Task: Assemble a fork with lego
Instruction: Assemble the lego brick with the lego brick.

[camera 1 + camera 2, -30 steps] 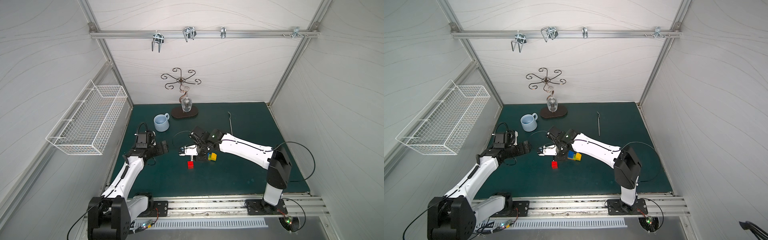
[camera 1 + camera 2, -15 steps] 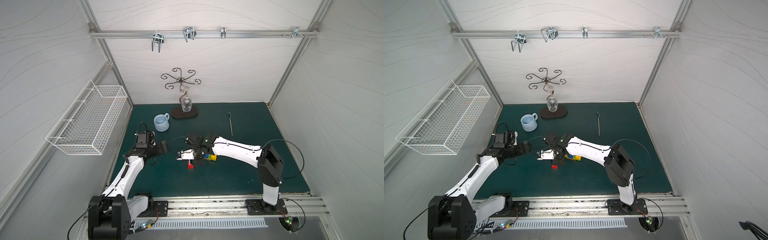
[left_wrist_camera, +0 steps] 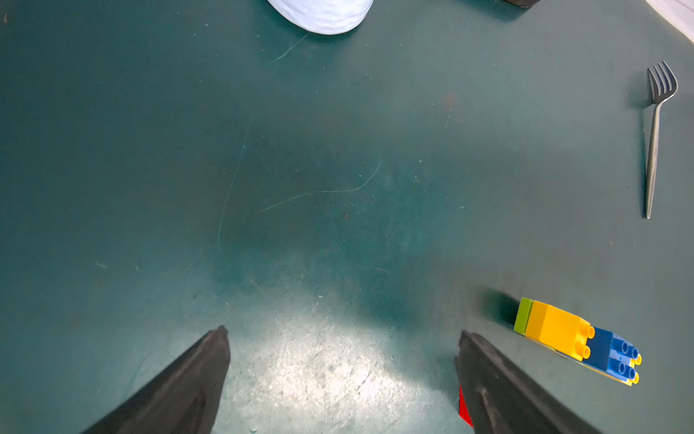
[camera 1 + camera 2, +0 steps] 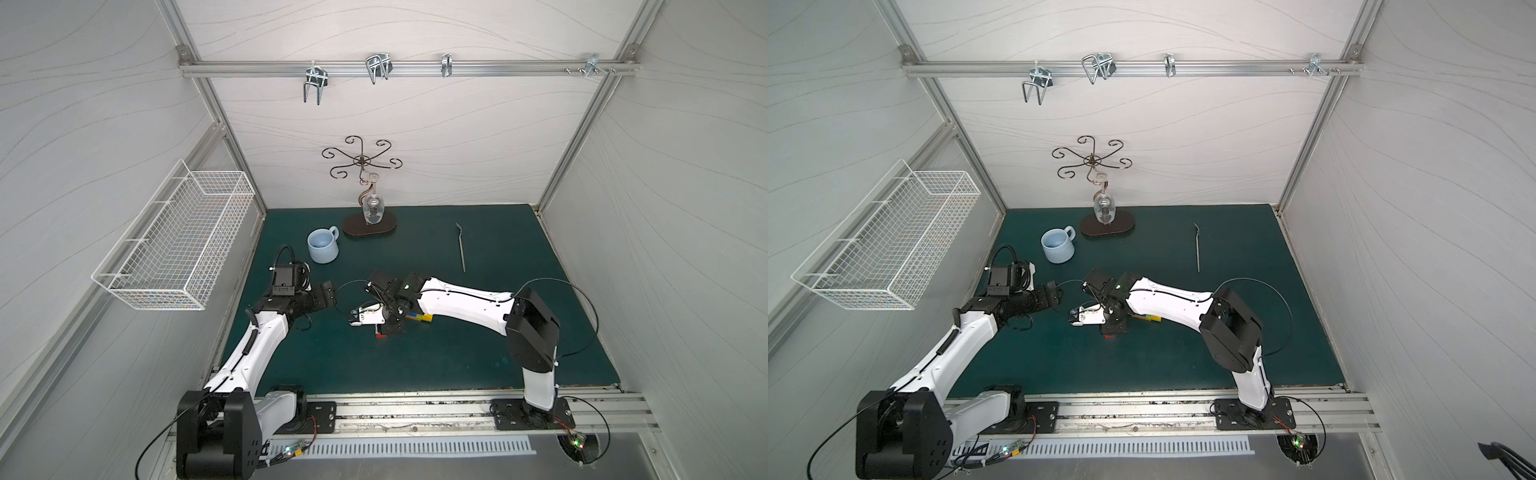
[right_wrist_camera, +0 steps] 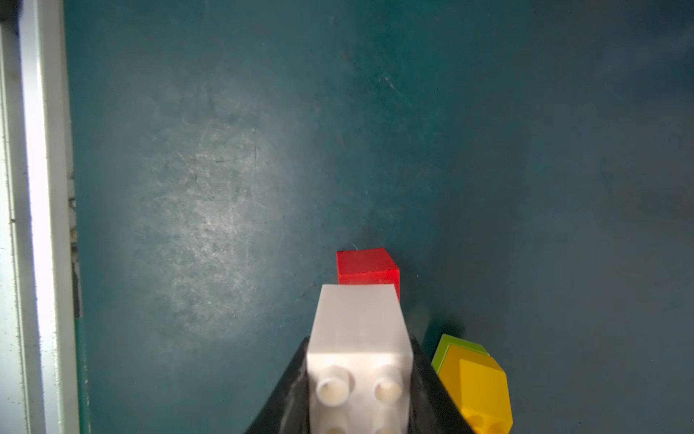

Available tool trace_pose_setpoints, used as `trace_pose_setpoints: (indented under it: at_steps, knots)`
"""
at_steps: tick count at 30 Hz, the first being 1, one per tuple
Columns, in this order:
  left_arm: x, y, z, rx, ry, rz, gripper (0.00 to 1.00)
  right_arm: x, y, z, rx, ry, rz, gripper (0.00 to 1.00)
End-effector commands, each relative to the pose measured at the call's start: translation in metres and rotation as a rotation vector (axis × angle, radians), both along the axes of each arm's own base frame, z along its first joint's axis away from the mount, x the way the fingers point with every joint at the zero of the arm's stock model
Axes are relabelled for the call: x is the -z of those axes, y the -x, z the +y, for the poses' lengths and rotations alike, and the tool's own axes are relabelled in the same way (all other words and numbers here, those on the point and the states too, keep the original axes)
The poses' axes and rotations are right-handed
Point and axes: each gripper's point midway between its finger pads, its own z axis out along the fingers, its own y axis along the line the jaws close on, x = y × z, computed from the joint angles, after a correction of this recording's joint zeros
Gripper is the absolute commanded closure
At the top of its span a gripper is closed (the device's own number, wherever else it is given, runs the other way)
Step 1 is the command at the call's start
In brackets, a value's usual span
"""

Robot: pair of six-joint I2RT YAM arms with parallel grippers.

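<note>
Right tool [image 5: 359, 344] clamps white brick [image 5: 358, 319], just short of red brick [image 5: 366, 265], long axis toward it. Left tool [image 3: 343, 334] wide, empty.

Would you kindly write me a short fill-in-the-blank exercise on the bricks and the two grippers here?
1. The held brick in the shut right gripper is ____.
2. The left gripper hangs ____, with nothing between its jaws.
3. Close to the held brick, the single brick on the green mat is ____.
4. The joined cluster shows lime green, yellow and ____ bricks.
Missing words: white; open; red; blue.
</note>
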Motion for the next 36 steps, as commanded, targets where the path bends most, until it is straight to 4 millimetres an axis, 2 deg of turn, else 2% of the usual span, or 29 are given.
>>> trace_pose_setpoints:
  at_steps: [1, 15, 24, 30, 36]
  knots:
    - [-0.005, -0.01, 0.005, -0.029, 0.0, -0.034, 0.0, 0.013, 0.004, -0.005, -0.023, 0.049, -0.005, 1.0]
    - [-0.005, -0.01, 0.005, -0.031, 0.003, -0.033, 0.0, 0.015, -0.001, -0.004, -0.054, 0.066, -0.036, 1.0]
    - [-0.007, -0.01, 0.004, -0.031, 0.006, -0.04, 0.0, 0.02, 0.005, -0.006, -0.087, 0.106, 0.008, 1.0]
    - [-0.007, -0.01, 0.005, -0.032, 0.008, -0.039, 0.0, 0.027, 0.01, -0.013, -0.092, 0.151, 0.045, 1.0]
    - [-0.007, -0.01, 0.004, -0.032, 0.009, -0.038, 0.0, 0.037, 0.017, -0.029, -0.075, 0.21, 0.135, 1.0]
